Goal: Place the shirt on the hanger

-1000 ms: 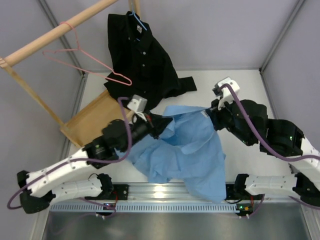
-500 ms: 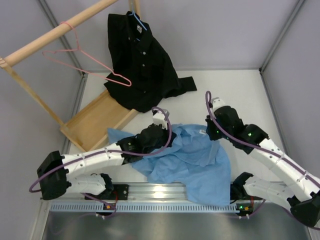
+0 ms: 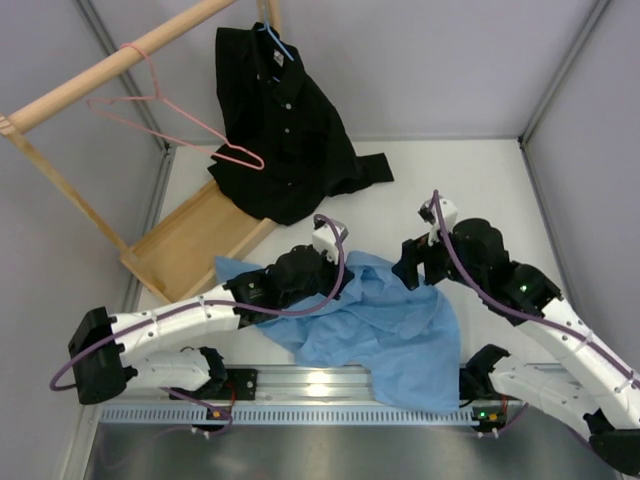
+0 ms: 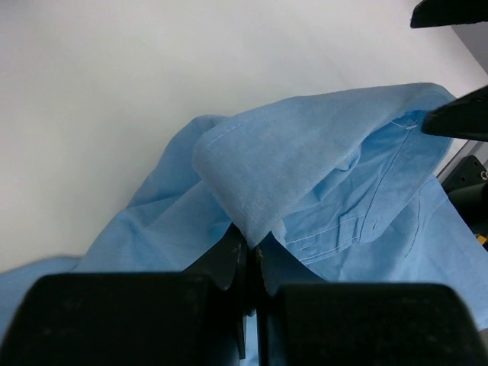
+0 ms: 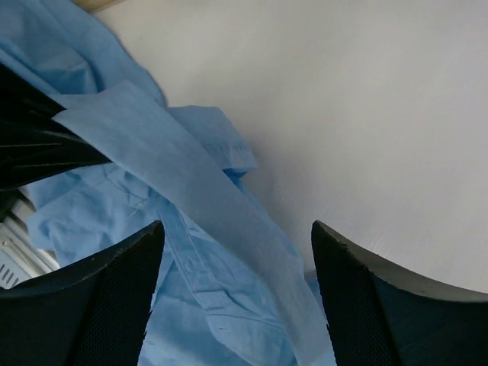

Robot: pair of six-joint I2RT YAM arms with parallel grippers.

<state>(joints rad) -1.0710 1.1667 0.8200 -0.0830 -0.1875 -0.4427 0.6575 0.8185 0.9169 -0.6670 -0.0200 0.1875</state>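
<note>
Now the light blue long-sleeved button-up shirt [image 3: 385, 320] lay crumpled on the white tabletop [image 3: 470, 180] between the two arms. Its lower edge reached the metal rail [image 3: 300, 382] at the near side. It was well apart from the thin pink wire hanger [image 3: 170, 118], which hung by its hook from the slanted wooden rod [image 3: 100, 70] at the far left.

The left jaws were clenched on a folded edge of the blue cloth, which rose from them in a ridge. The right jaws, closed at the collar end half a second before, had sprung wide and released the shirt. A flat band of cloth ran slantwise under the gap between the two black fingers [image 5: 114, 305].

The right arm [image 3: 500, 275] had come down toward the cloth. A second earlier the shirt had been stretched higher between both arms; since then it had sunk and spread flatter. The black button-up shirt [image 3: 285, 130] on its blue hanger [image 3: 277, 42] had not shifted, nor had the pink one.
</note>
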